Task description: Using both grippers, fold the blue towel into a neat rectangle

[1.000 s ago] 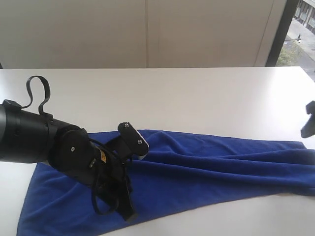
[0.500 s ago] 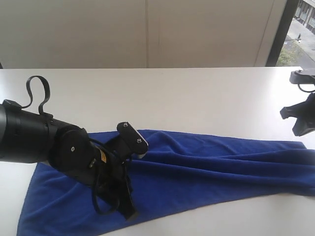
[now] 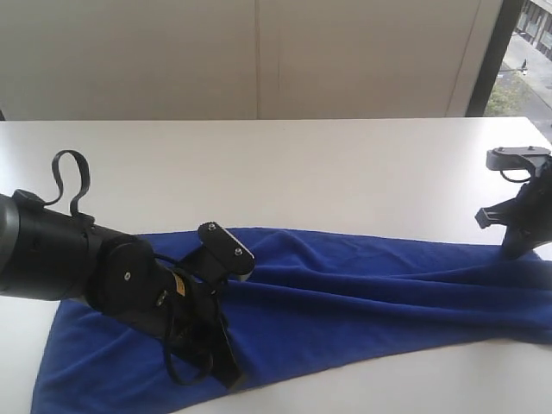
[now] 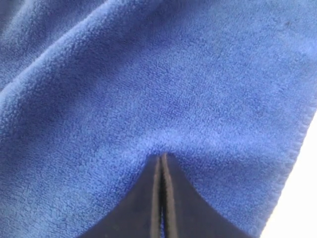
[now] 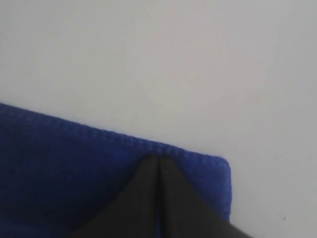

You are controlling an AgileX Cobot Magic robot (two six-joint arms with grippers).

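Observation:
The blue towel (image 3: pixel 362 293) lies in a long rumpled band across the near part of the white table (image 3: pixel 302 172), its right end running off the view. My left gripper (image 3: pixel 229 376) is down on the towel's left part near the front hem. In the left wrist view its jaws (image 4: pixel 162 156) are shut, tips against the fuzzy cloth (image 4: pixel 148 74), with nothing seen between them. My right gripper (image 3: pixel 511 248) stands over the towel's far right edge. In the right wrist view it (image 5: pixel 157 157) is shut just inside the towel's corner (image 5: pixel 218 171).
The left arm's bulky black body (image 3: pixel 60 254) and its cable loop cover the towel's left end. A pale wall (image 3: pixel 259 60) runs behind the table, and a window (image 3: pixel 528 52) sits at the far right. Bare table top (image 5: pixel 173 64) lies beyond the towel's corner.
The right gripper came in from the right edge and dropped to the towel's far right edge. The left arm sank slightly onto the cloth.

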